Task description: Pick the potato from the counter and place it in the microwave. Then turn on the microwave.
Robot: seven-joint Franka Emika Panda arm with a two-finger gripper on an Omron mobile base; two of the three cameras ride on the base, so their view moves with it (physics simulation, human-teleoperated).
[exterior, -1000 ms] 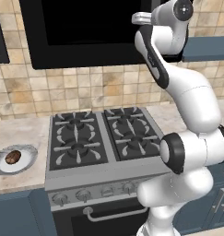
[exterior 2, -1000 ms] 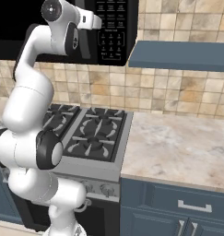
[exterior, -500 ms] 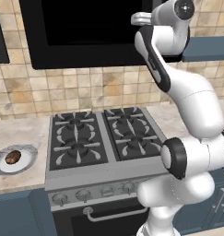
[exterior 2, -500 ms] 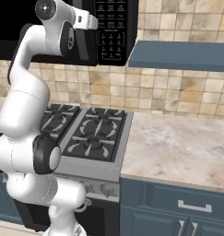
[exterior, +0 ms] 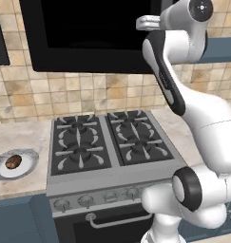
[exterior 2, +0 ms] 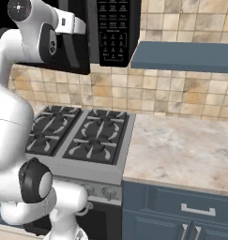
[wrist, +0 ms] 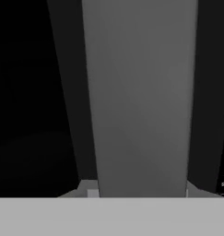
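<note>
Tool (wrist: pixel 140 193) straddles grey bar; brown potato (exterior: pixel 13 161) plated.

The microwave (exterior: pixel 91 35) has a glossy black door like dark glass, and its keypad (exterior 2: pixel 113 30) panel is matt black plastic. The counter (exterior 2: pixel 181 150) looks like polished speckled stone — beige, smooth. The cabinet fronts (exterior 2: pixel 167 213) are matt blue-grey, painted-looking, with brushed metal handles. The stove (exterior: pixel 110 142) carries matt black cast grates over a satin steel body. The backsplash (exterior 2: pixel 181 93) is tan tile, slightly mottled. The potato (exterior: pixel 13 162) is dull brown, rough-skinned — on a smooth white plate (exterior: pixel 22 168)
</note>
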